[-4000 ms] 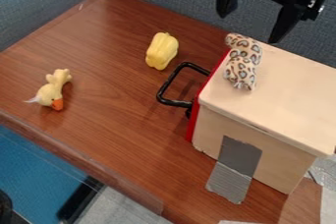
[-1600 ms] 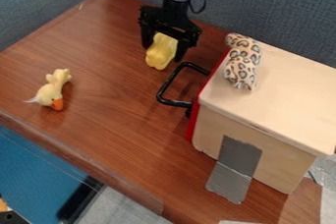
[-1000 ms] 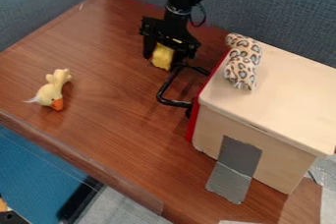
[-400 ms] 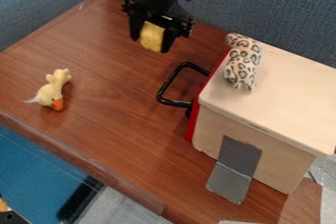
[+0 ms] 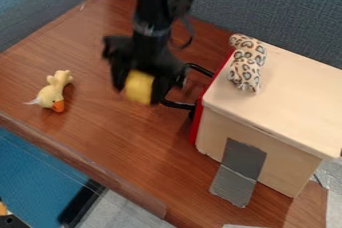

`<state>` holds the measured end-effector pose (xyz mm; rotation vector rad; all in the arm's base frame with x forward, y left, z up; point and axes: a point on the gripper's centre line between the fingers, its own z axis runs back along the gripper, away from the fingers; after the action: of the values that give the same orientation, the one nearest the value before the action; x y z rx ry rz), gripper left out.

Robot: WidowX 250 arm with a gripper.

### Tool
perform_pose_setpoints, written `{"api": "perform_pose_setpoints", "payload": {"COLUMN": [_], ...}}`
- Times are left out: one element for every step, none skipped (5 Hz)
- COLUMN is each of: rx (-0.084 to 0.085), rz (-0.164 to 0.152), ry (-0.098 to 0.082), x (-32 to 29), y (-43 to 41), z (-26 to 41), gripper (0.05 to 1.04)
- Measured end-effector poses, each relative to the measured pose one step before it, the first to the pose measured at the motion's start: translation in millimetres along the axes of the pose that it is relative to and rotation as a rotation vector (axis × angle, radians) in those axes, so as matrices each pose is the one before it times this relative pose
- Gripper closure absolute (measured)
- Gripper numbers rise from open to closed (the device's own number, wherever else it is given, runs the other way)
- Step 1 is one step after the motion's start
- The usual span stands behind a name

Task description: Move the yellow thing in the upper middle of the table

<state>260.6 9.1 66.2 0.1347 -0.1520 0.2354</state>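
Observation:
My black gripper [image 5: 139, 94] hangs over the middle of the table, left of the box's black handle. It is shut on the yellow thing [image 5: 139, 87], a pepper-shaped toy held between its two fingers. The upper part of the toy is hidden by the gripper body. The toy does not touch the wood below.
On the right stands a wooden box [image 5: 287, 97] with a red front edge and a black handle [image 5: 178, 105]. A leopard-spotted toy [image 5: 247, 63] lies on top of it. A pale yellow duck toy [image 5: 53, 92] lies on the brown table [image 5: 107, 142] at the left.
The gripper came down over the yellow toy, closed on it and lifted it. Since then both have moved down and slightly left in the view, toward the table's middle.

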Motion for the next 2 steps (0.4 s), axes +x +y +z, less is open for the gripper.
{"api": "perform_pose_setpoints", "payload": {"rx": [0.013,0.0058], "rz": [-0.027,0.0093], "ry": [0.0476,0.0097], "x": [-23.77,-6.37], "y": [-10.53,-3.04], "z": [-8.76,-0.17], "gripper": [0.336,0.336]}}
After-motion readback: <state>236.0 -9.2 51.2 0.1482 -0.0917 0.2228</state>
